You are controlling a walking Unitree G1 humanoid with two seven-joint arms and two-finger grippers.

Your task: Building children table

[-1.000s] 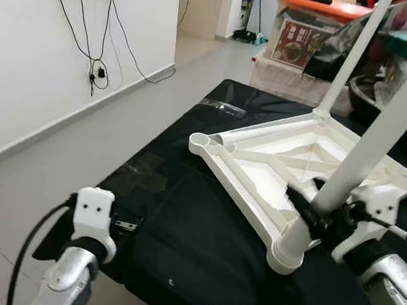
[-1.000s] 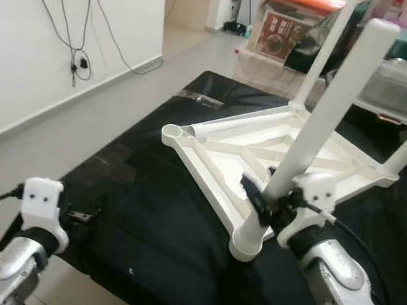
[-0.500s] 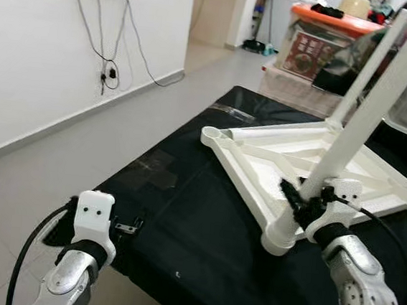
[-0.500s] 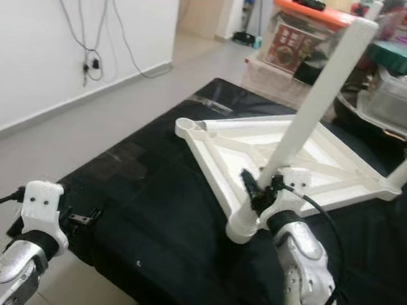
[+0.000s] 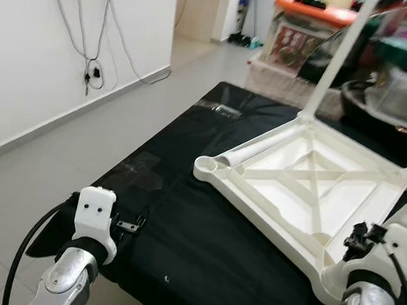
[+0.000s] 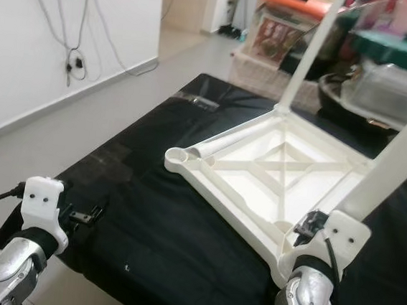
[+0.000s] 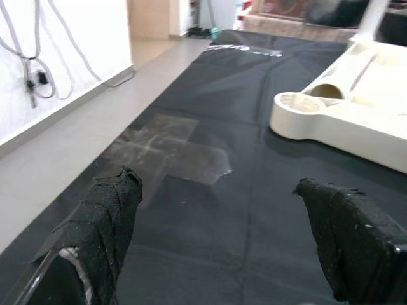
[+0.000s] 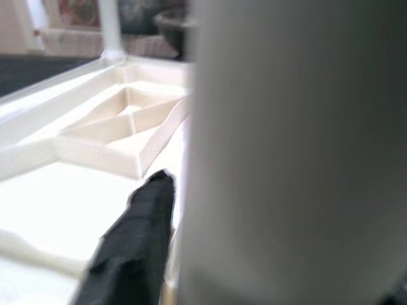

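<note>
Against the right pincer, a white table leg stands.

The room is being lit evenly and brightly. Soft glare is being thrown off the black counter. The background is being blurred, and the near leg is being rendered out of focus.
</note>
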